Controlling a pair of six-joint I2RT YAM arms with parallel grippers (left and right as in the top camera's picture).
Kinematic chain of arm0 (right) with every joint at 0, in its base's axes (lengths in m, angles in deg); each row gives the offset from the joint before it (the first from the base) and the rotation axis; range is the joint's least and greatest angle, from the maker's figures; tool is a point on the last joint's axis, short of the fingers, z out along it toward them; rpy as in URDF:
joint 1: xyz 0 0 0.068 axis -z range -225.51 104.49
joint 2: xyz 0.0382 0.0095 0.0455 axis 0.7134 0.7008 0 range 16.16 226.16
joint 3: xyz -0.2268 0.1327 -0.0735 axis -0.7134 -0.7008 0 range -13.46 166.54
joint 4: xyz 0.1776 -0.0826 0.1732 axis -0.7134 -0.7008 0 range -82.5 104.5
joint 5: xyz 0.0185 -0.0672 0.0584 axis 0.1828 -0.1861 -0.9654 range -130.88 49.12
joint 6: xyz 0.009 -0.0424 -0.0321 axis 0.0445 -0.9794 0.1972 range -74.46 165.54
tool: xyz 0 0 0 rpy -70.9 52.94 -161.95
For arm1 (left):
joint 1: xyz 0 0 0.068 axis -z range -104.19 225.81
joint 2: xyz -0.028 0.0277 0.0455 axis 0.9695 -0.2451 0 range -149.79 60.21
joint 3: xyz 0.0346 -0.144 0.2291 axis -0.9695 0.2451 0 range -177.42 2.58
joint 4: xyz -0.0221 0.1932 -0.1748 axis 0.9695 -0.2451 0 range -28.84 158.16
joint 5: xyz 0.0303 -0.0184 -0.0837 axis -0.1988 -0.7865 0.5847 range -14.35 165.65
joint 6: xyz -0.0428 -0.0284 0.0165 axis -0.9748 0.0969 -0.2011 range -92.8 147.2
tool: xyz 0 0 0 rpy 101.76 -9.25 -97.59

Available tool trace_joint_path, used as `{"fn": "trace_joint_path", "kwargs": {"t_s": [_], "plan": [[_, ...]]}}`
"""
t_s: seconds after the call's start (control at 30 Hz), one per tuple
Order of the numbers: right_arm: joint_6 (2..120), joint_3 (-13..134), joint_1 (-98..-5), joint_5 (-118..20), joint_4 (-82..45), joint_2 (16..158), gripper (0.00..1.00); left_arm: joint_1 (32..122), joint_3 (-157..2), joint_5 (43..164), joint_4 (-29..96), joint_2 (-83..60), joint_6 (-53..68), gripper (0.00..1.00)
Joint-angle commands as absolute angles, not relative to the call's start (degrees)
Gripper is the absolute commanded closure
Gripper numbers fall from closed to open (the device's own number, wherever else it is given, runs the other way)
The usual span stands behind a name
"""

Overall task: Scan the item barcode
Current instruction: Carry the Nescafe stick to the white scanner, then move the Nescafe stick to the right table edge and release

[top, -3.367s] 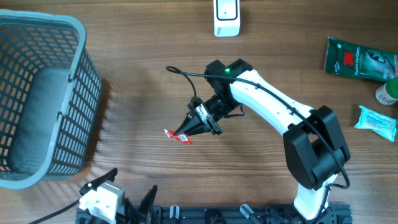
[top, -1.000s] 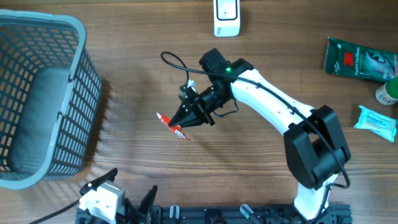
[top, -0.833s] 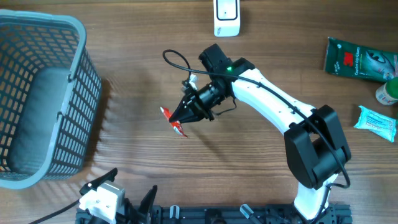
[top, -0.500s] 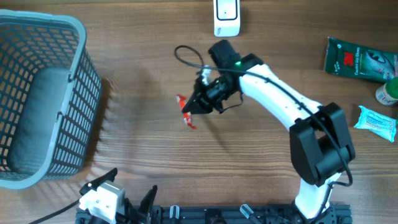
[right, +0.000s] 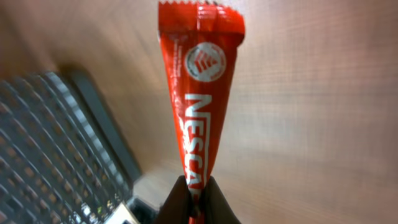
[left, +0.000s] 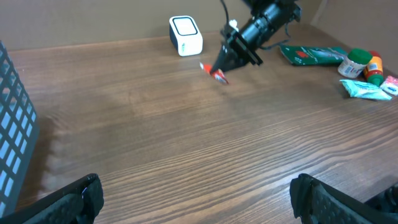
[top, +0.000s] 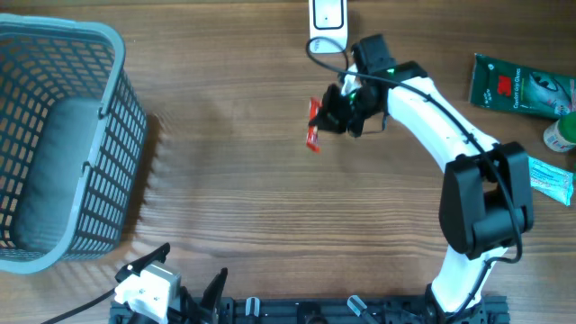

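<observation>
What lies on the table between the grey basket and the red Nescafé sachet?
Nothing: the overhead view shows only bare wooden table between the basket and the sachet pinched in the right end effector.

A wooden bench point(top: 270, 234) carries a grey basket point(top: 63, 135) far to the left of the right fingers point(top: 335, 113). A white scanner point(top: 328, 25) stands just beyond them. A green packet point(top: 520, 85), a bottle point(top: 562, 135) and a blue packet point(top: 547, 175) lie well off to their right.
</observation>
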State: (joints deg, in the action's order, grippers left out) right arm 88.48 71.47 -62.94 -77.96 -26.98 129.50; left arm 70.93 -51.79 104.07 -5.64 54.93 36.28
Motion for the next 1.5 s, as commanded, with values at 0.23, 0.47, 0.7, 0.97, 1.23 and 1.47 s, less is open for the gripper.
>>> {"fn": "trace_joint_path", "kwargs": {"t_s": [0.23, 0.47, 0.7, 0.97, 1.23, 1.47], "plan": [[104.1, 72.4, -61.3, -46.8, -18.0, 128.3, 0.95, 71.0, -51.7, 104.6, -5.6, 55.3, 35.8, 0.00], [108.9, 72.4, -60.9, -36.1, -9.9, 129.1, 0.95, 71.0, -51.7, 104.6, -5.6, 55.3, 35.8, 0.00], [108.6, 76.5, -58.5, -36.1, 1.7, 135.1, 0.95, 71.0, -51.7, 104.6, -5.6, 55.3, 35.8, 0.00], [107.7, 100.5, -58.5, -35.3, 1.1, 151.0, 0.95, 71.0, -51.7, 104.6, -5.6, 55.3, 35.8, 0.00], [110.0, 108.9, -58.8, -35.3, 1.7, 158.5, 0.95, 71.0, -51.7, 104.6, -5.6, 55.3, 35.8, 0.00], [109.2, 109.0, -59.9, -39.6, 0.3, 158.0, 0.95, 71.0, -51.7, 104.6, -5.6, 55.3, 35.8, 0.00]]}}
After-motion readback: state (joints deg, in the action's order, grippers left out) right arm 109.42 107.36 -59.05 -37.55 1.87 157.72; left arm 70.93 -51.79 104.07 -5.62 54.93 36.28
